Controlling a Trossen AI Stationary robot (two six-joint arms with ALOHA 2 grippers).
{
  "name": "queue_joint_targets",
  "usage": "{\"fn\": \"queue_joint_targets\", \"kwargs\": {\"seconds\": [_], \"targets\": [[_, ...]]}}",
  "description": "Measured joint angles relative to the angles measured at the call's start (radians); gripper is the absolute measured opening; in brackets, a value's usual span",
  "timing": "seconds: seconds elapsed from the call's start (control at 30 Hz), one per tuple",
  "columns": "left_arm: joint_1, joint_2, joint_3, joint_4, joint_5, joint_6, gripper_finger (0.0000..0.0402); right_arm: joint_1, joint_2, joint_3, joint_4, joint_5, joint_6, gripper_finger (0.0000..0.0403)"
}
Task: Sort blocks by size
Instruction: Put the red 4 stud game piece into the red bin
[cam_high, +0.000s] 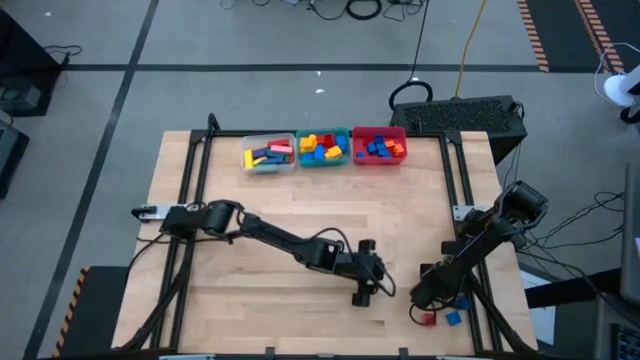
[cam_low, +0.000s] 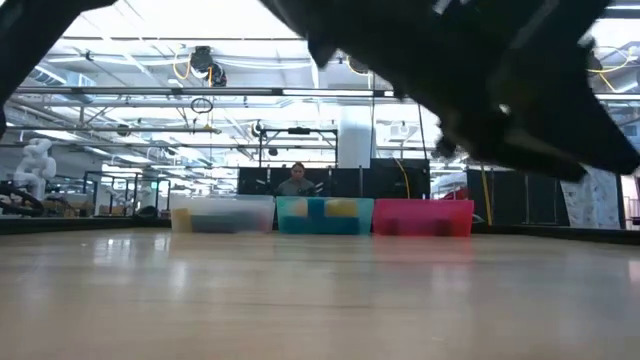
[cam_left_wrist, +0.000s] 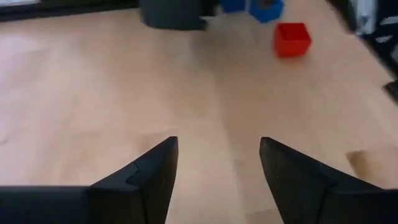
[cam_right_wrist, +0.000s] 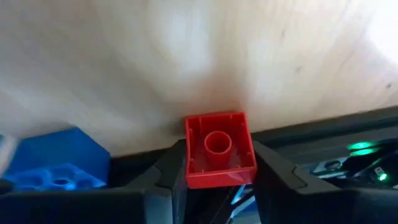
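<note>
Between the right gripper's (cam_right_wrist: 214, 180) two dark fingers sits a small red cube (cam_right_wrist: 219, 157), hollow underside facing the wrist camera, a finger flanking each side face. The fingers look to be touching or nearly touching it, but whether the clamp is complete cannot be told. Being square, the cube has no long axis to line up with, so the approach angle matters little; what counts is that it lies dead centre in the gap.

Just beside the right gripper, off one finger, lies a blue block (cam_right_wrist: 53, 162), close enough to be nudged on a lift. From above, the right gripper (cam_high: 428, 300) is low at the table's near right corner, with the red cube (cam_high: 428, 319) and blue block (cam_high: 452, 317) at its tip.

Left gripper (cam_left_wrist: 217, 165) hangs spread and empty over bare wood, the red cube (cam_left_wrist: 291, 38) well ahead of it. Right arm is plainly the nearer.

Far across the table from both grippers stand the clear bin (cam_high: 268, 153), teal bin (cam_high: 323, 148) and red bin (cam_high: 379, 146), already holding sorted blocks.
</note>
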Motion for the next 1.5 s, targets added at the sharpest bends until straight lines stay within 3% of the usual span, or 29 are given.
{"fn": "queue_joint_targets", "kwargs": {"seconds": [0.27,0.5,0.7,0.83,1.03,1.37,1.5], "targets": [[-0.050,-0.075,-0.001,-0.172,-0.230,0.107,0.0228,-0.074,-0.012,0.072,0.003,0.173,-0.036,0.0124],[-0.084,-0.091,-0.002,-0.223,-0.240,0.106,0.0228,-0.211,-0.094,0.091,0.022,0.408,-0.080,0.0123],[-0.097,-0.100,-0.002,-0.276,-0.257,0.104,0.0228,-0.395,-0.206,0.091,0.039,0.626,-0.125,0.0123],[-0.099,-0.109,-0.007,-0.292,-0.287,0.103,0.0228,-0.530,-0.279,0.091,0.103,0.705,-0.209,0.0123],[-0.099,-0.120,-0.077,-0.220,-0.284,0.078,0.0228,-0.772,-0.336,0.091,0.286,0.731,-0.430,0.0123],[-0.096,-0.121,-0.154,-0.171,-0.282,0.025,0.0228,-1.179,-0.315,0.091,0.598,0.719,-0.729,0.0123],[-0.085,-0.121,-0.198,-0.127,-0.269,0.018,0.0228,-1.316,-0.284,0.091,0.666,0.644,-0.780,0.0123]]}}
